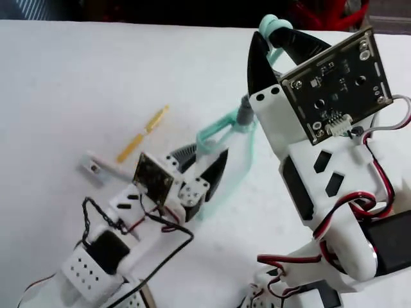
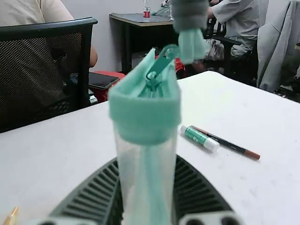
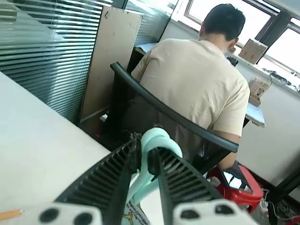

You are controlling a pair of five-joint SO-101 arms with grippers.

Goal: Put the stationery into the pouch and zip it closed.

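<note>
A clear pouch point(image 1: 226, 151) with teal trim point(image 2: 144, 110) is held up off the white table, its zipper pull point(image 2: 152, 77) at the top. My left gripper point(image 1: 204, 168) point(image 2: 147, 187) is shut on the pouch's lower end. Higher up at the back, my right gripper point(image 1: 270, 38) point(image 3: 147, 159) is shut on a teal loop point(image 3: 157, 140). This loop belongs to an item with a grey part point(image 1: 244, 115) point(image 2: 188, 14) that hangs just over the pouch's mouth. A yellow pencil point(image 1: 142, 135) lies on the table to the left.
A small grey and white piece point(image 1: 96, 168) lies by the yellow pencil. A green and white stick point(image 2: 199, 138) and a dark pencil point(image 2: 229, 146) lie on the table beyond the pouch. Chairs and a seated person are past the table edge point(image 3: 70, 122).
</note>
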